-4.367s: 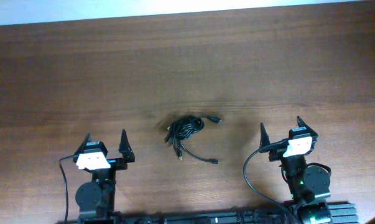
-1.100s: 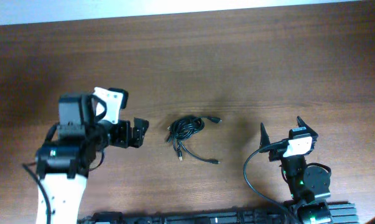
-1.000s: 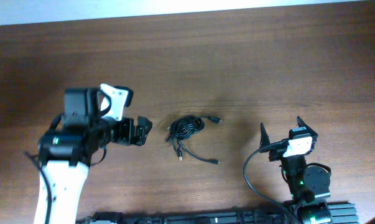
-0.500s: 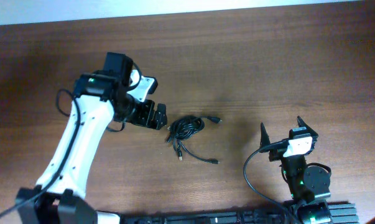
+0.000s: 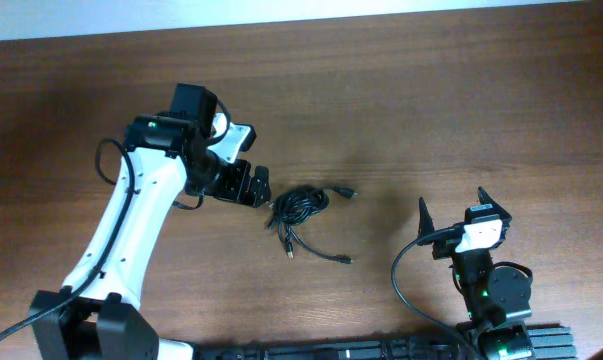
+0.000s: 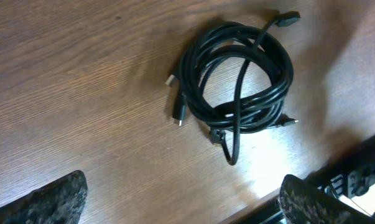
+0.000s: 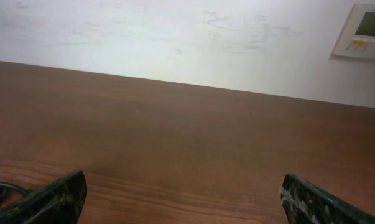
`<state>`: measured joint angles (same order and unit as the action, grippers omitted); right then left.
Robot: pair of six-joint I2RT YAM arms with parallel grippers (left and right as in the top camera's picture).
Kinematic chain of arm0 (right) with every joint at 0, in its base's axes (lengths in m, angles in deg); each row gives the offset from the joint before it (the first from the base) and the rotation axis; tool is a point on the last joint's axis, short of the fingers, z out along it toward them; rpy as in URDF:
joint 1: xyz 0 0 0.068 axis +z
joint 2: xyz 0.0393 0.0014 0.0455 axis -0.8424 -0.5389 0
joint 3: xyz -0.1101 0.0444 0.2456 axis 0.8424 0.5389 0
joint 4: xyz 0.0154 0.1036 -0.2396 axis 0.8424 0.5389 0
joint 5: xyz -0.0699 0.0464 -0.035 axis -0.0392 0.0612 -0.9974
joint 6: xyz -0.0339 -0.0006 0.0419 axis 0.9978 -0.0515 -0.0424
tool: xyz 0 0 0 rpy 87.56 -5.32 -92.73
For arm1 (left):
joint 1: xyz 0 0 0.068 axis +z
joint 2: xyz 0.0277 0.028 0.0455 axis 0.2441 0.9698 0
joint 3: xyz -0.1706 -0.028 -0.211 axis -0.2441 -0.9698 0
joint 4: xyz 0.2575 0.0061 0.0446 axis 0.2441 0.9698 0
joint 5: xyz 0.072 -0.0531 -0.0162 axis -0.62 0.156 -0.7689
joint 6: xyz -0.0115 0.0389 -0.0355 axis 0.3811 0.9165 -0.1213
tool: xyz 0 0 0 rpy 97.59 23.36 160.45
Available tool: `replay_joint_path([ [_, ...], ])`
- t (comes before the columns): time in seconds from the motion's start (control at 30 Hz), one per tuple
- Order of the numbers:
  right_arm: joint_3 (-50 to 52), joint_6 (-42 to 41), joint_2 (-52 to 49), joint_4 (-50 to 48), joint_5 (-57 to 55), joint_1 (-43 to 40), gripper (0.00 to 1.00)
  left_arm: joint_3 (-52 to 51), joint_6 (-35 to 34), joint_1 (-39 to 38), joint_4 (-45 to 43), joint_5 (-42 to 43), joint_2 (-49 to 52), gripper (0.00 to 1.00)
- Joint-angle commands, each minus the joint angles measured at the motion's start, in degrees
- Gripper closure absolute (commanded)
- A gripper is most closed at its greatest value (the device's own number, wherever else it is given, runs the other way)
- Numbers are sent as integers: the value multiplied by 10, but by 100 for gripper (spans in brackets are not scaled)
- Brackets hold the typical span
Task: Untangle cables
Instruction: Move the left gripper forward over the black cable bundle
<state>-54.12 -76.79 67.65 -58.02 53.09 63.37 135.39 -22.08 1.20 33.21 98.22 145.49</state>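
Observation:
The cables [image 5: 301, 206] are thin black cords in a small coil at the table's middle, with loose tails and plugs trailing to the front right [image 5: 339, 259]. My left gripper [image 5: 258, 189] is open and empty, just left of the coil and not touching it. In the left wrist view the coil [image 6: 249, 117] lies ahead of the open fingers [image 6: 181, 202], with plugs sticking out at several sides. My right gripper [image 5: 451, 212] is open and empty at the front right, well apart from the cables. The right wrist view shows its open fingers [image 7: 186, 198] over bare wood.
The brown wooden table [image 5: 461, 100] runs to a white wall at the back. A wall control panel [image 7: 367, 28] shows in the right wrist view. The table's front edge [image 6: 336, 165] crosses the lower right corner of the left wrist view.
My left arm has lifted from its rest spot at the front left and swung right and forward to the coil's left side. The cables and right arm have not moved.

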Motion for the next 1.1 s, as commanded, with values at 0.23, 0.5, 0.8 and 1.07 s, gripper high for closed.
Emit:
replay_joint_path([
  [0.23, 3, -3, 4, 4, -9, -4, 1, -5, 10, -39, -1, 10, 5, 1],
  [0.5, 3, -3, 4, 4, -9, -4, 1, -56, -10, -39, -22, 10, 6, 1],
  [0.8, 3, -3, 4, 4, -9, -4, 1, -76, -56, -40, -81, 10, 16, 1],
  [1.07, 3, -3, 4, 4, -9, -4, 1, -76, -58, -40, -115, 10, 80, 1],
])
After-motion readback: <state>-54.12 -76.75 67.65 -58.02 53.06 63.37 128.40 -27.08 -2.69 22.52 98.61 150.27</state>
